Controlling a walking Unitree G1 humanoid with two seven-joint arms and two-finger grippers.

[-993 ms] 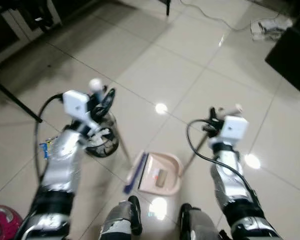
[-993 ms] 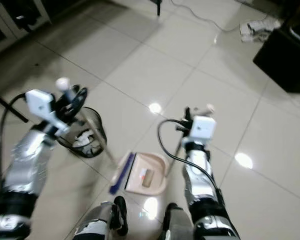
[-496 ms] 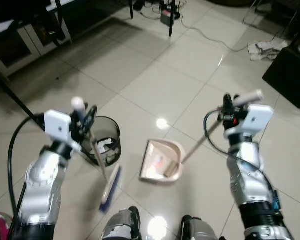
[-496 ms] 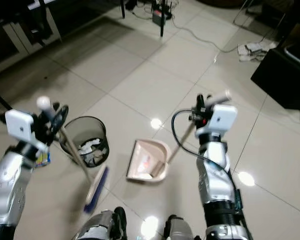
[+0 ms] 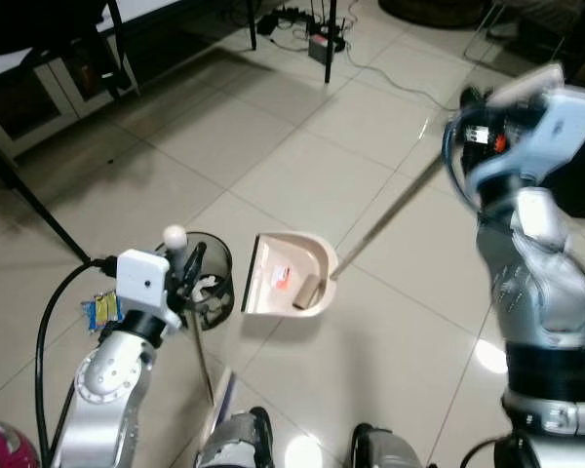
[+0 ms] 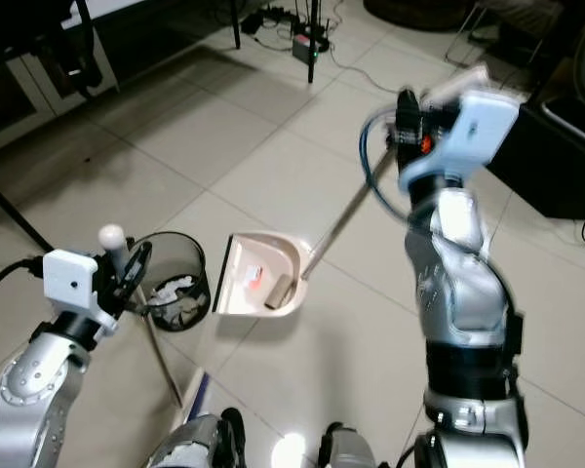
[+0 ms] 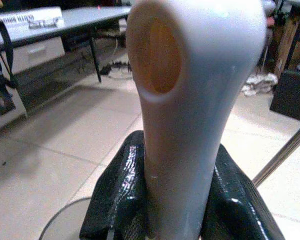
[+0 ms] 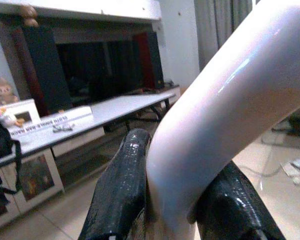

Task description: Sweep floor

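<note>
My left gripper (image 5: 187, 265) is shut on the white broom handle (image 7: 190, 100), with black fingers (image 7: 115, 200) on both sides of it. The broom's shaft (image 6: 162, 357) slants down to its blue-edged head (image 6: 195, 395) near my feet. Raised high at the right, my right gripper (image 5: 474, 129) is shut on the dustpan's long handle (image 8: 215, 115). The beige dustpan (image 5: 288, 278) hangs tilted just right of the dark waste bin (image 5: 211, 283). A small brown scrap (image 5: 304, 291) and a red bit lie in the pan. White paper sits in the bin.
A black box (image 6: 565, 146) stands at the right. Cables and a power strip (image 5: 322, 39) lie at the back, near a low cabinet (image 5: 39, 88) on the left. A black stand leg (image 5: 29, 210) crosses the floor at the left, and a pink object (image 5: 0, 448) is at the bottom left.
My right arm has lifted the dustpan off the floor and swung it left, close to the bin. The broom has drawn back toward my left side.
</note>
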